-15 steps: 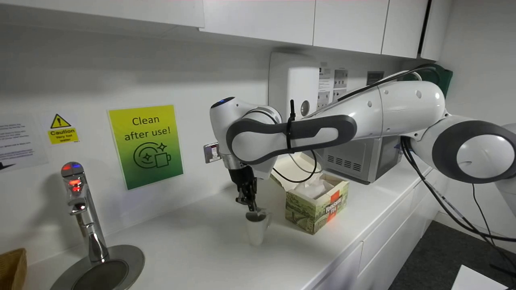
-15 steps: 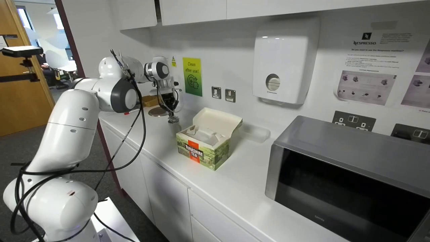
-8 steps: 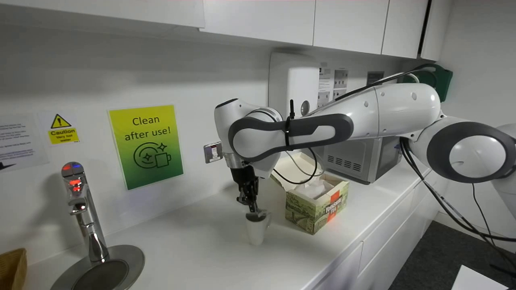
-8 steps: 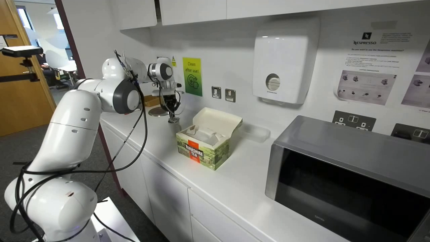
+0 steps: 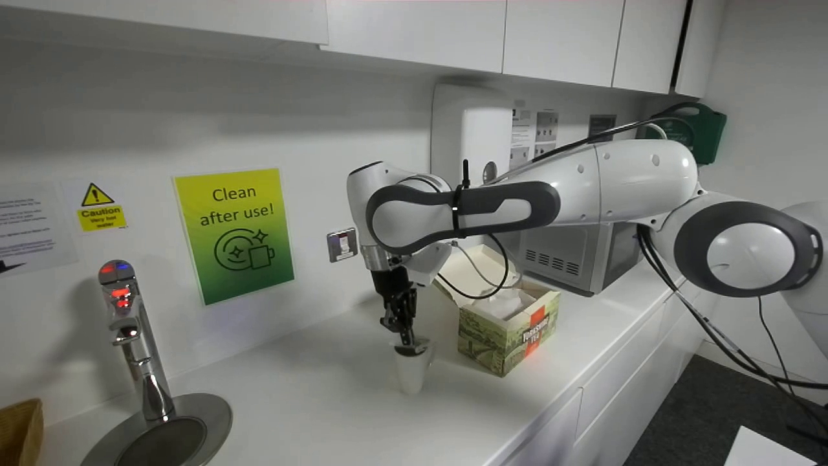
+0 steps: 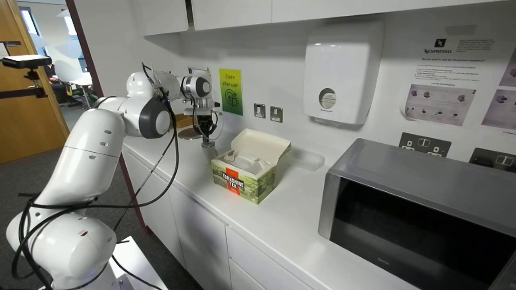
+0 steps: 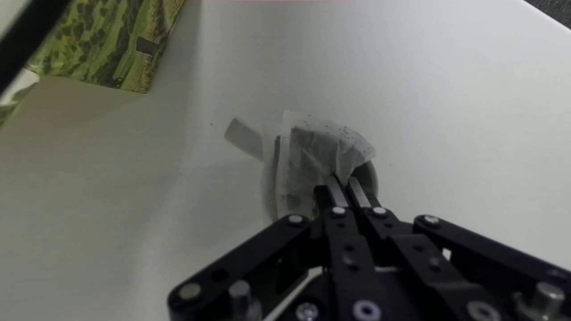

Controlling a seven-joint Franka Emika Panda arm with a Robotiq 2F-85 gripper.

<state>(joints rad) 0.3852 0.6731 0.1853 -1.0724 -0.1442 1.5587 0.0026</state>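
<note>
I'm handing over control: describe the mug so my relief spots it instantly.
On the white counter, find the open Yorkshire Tea box. The mug stands beside it, towards the tap, under the gripper. Unlike the printed box, it is white, with a handle and a teabag at its mouth.

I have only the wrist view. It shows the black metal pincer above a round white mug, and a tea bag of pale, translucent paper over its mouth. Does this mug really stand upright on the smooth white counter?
Observer: Yes. In an exterior view its side wall is visible, and the mug stands upright on the counter.
Operator: Thank you. Beyond the tea bag, at the top left of my picture, I see one corner of a green printed cardboard box. Does something bigger stand further along, past this box?
Observer: Yes. Both exterior views show a grey, box-shaped metal microwave oven there.
</note>
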